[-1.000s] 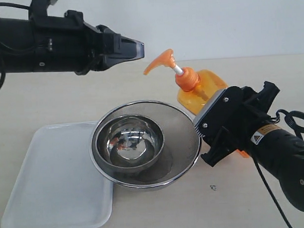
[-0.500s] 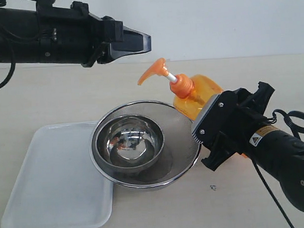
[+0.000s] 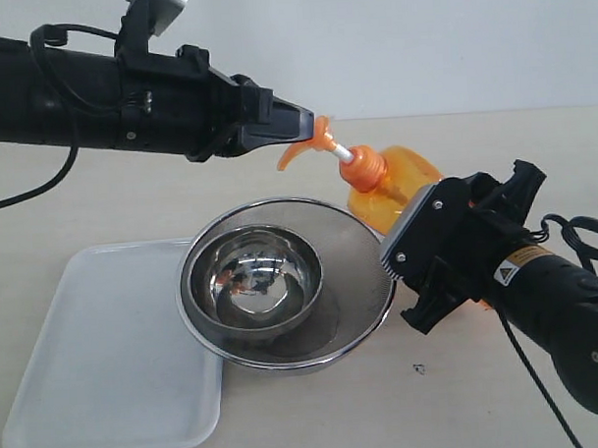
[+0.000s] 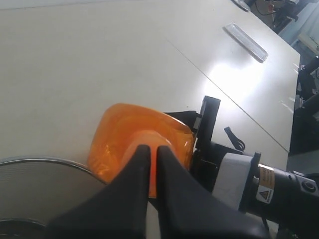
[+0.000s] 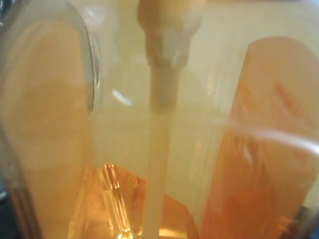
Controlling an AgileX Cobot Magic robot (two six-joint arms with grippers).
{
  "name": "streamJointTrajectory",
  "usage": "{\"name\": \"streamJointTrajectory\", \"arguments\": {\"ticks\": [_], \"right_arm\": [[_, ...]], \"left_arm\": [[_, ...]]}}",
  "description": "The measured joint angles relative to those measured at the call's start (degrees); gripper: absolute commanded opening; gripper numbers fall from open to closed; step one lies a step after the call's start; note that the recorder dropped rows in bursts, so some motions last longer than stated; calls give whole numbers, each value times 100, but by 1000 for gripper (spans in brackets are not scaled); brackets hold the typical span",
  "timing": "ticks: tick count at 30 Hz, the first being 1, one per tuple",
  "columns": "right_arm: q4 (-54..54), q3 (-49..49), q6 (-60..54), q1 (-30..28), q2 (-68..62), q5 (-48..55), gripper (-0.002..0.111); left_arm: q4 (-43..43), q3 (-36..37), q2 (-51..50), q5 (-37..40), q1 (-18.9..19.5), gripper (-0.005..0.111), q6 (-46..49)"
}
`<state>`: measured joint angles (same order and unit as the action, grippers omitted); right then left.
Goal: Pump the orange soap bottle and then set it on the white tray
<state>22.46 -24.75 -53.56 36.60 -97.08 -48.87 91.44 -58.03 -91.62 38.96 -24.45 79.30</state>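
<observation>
The orange soap bottle (image 3: 404, 183) leans to the left above the strainer's rim, and my right gripper (image 3: 422, 215) is shut on its body. Its orange pump head (image 3: 311, 145) sits on a short white stem. My left gripper (image 3: 308, 125) is shut, and its tips rest on top of the pump head. In the left wrist view the two black fingers (image 4: 139, 164) lie side by side over the orange bottle (image 4: 117, 137). The right wrist view is filled by the blurred translucent bottle (image 5: 114, 199) and its white tube. The white tray (image 3: 97, 359) lies at the front left with nothing on it.
A round steel mesh strainer (image 3: 355, 271) holding a steel bowl (image 3: 252, 275) stands mid-table, overlapping the tray's right edge. The right arm's black body (image 3: 547, 304) stretches to the lower right. In the left wrist view a table seam (image 4: 234, 107) runs behind the bottle.
My left gripper has moved right and down until its tips meet the pump head. The bottle and pump head have shifted slightly left and lower in the right gripper.
</observation>
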Motion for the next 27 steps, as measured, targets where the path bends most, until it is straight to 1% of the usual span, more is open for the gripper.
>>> {"name": "streamJointTrajectory", "arguments": {"ticks": [7,17,24,27], "right_arm": [[-60,0,-37,0,0,20,0],[-112,0,-1,-10,0,20,0],[-91,0,-1,-60,0,20,0],[-25,11,-36,-72,0,20,0]], "left_arm": [[45,-14,-3,-42,-83,5,14],[45,-14,-3,-31,-94,5,14],[132,-46,-56,-277,-362,5,36],[172,-72,-137,-299,-412,5,86]]}}
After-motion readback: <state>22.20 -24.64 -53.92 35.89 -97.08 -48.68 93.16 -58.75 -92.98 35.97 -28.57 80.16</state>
